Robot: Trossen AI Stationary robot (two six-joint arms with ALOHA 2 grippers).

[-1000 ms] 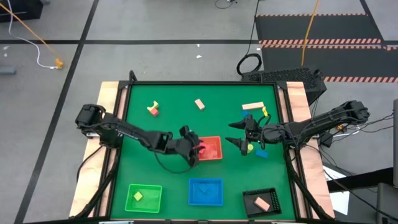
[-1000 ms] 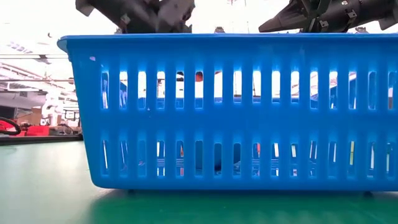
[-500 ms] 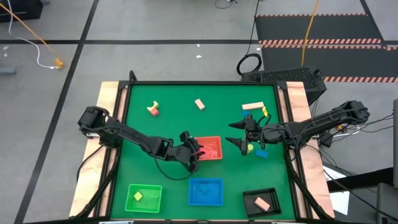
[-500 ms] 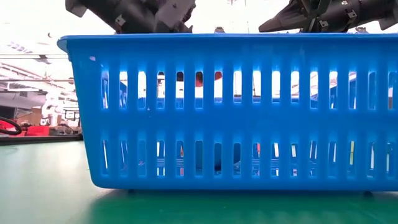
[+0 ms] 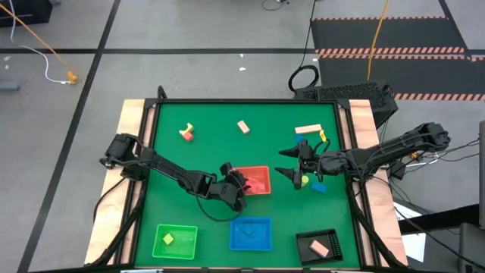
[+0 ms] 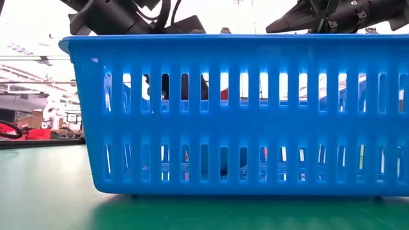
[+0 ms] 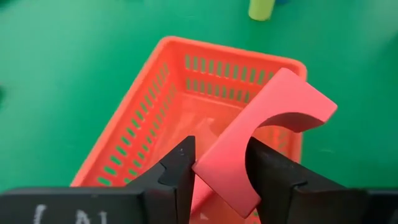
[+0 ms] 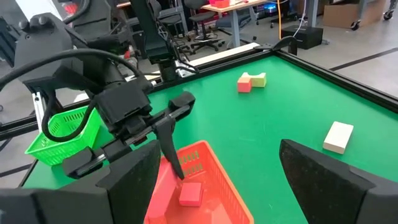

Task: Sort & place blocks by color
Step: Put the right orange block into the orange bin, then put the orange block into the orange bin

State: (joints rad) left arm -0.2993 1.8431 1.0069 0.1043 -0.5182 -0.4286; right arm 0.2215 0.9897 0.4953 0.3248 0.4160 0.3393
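Over the red tray [image 5: 260, 182], my left gripper [image 5: 239, 185] is shut on a pink arch block [image 7: 273, 118], which hangs above the tray's near-left part [image 7: 186, 106]. A small pink piece [image 8: 189, 194] shows low in the red tray [image 8: 205, 168]. Right of that tray, my right gripper [image 5: 297, 173] stands open and holds nothing. A yellow-green block [image 5: 305, 180] and a blue block [image 5: 319, 186] lie on the mat just by it. In the low view the blue tray [image 6: 236, 115] hides the table. My left gripper pinches one leg of the pink arch [image 7: 224, 174] between its two fingers, one finger on the outer side and one [image 7: 267, 168] against the hollow side. The fingers slant down from the table's left. The other leg [image 7: 305, 102] sticks out past the fingertips, clear of the tray.
Along the near edge stand a green tray [image 5: 176, 240] with a yellow block, a blue tray [image 5: 251, 233] and a black tray [image 5: 318, 246] with a tan block. Loose on the far mat lie red and yellow blocks [image 5: 186, 133], a tan block [image 5: 243, 127] and a tan bar [image 5: 307, 130].
My left gripper has sunk toward the red tray and come slightly toward the near edge, still shut on the pink arch. In the low view it has dropped behind the blue tray's rim.
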